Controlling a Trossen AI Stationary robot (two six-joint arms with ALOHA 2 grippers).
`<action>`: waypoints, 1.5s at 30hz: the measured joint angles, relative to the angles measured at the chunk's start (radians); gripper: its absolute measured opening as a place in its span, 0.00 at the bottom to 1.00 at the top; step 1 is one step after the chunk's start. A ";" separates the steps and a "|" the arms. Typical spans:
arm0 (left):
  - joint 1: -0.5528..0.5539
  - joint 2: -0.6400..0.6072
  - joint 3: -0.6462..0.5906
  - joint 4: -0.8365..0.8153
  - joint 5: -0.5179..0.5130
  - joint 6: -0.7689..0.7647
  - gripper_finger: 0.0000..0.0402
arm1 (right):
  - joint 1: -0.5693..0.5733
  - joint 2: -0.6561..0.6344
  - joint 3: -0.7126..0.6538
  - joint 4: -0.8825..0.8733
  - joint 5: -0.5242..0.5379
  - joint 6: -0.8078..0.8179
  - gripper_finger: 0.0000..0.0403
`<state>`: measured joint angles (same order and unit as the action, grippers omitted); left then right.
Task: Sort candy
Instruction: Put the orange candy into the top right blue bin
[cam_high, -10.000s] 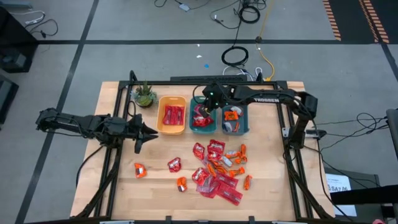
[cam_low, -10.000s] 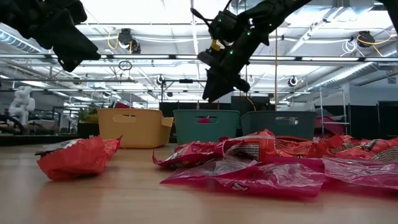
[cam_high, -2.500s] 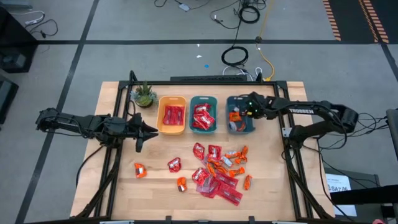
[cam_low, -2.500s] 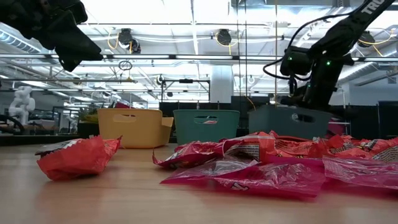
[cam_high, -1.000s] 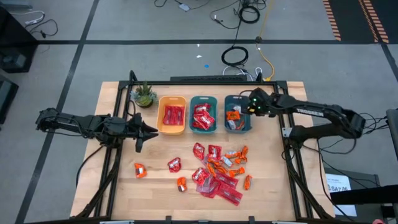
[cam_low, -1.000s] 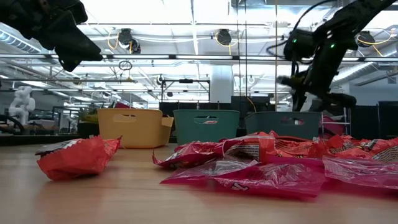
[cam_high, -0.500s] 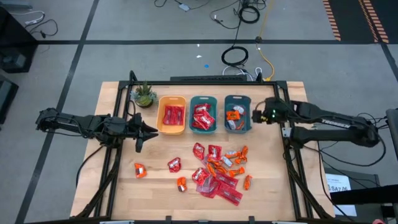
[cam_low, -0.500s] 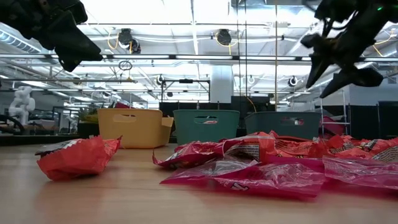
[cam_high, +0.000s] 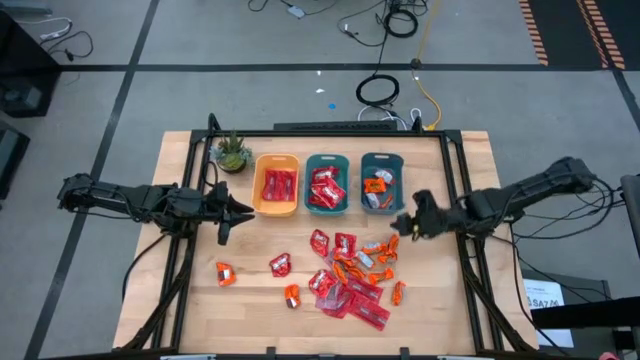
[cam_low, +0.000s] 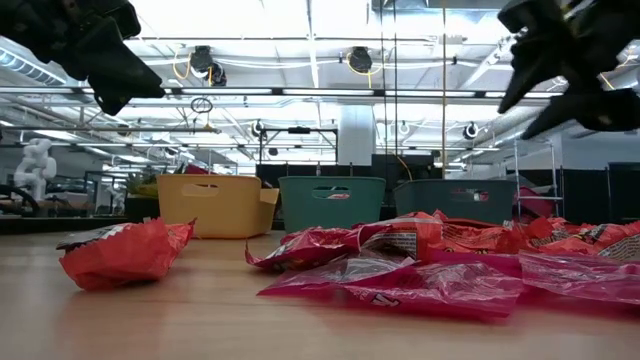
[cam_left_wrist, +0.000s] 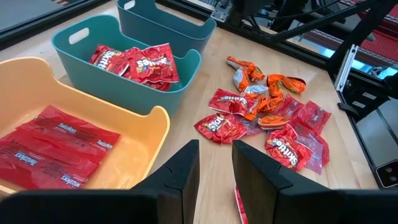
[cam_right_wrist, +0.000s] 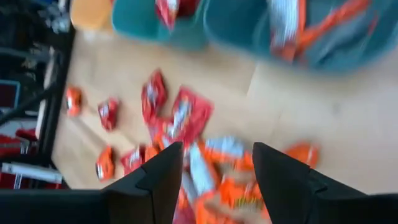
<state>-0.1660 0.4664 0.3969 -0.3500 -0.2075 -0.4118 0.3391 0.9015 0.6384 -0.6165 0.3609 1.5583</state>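
I see the candy (cam_high: 350, 272) heaped loosely on the wood: red squarish packets, longer pinkish-red flat ones, small orange pieces. Three strays (cam_high: 225, 273) lie apart toward my left arm's side. More packets (cam_high: 278, 185) already lie inside three bins.

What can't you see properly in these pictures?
- Candy pile: smeared by blur in the right wrist view, so no wrapper can be read.
- Orange pieces: too small in the high view to read.
- Bins' insides: hidden by their own walls in the low view.
- Yellow bin: cut off by the picture's edge in the left wrist view.
- Plant: its pot is partly hidden under the leaves in the high view.
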 joint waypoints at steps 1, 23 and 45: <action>0.000 0.000 0.000 0.000 0.007 0.000 0.26 | 0.034 0.023 0.000 0.005 0.002 0.041 0.46; 0.000 0.000 0.000 0.000 0.020 0.000 0.26 | 0.191 0.489 0.000 0.074 0.000 0.611 0.46; 0.000 0.000 0.000 -0.002 0.020 0.000 0.26 | 0.185 0.500 0.004 0.028 0.032 0.570 0.02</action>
<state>-0.1661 0.4664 0.3969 -0.3515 -0.1871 -0.4118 0.5240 1.4017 0.6423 -0.5883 0.3929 2.1283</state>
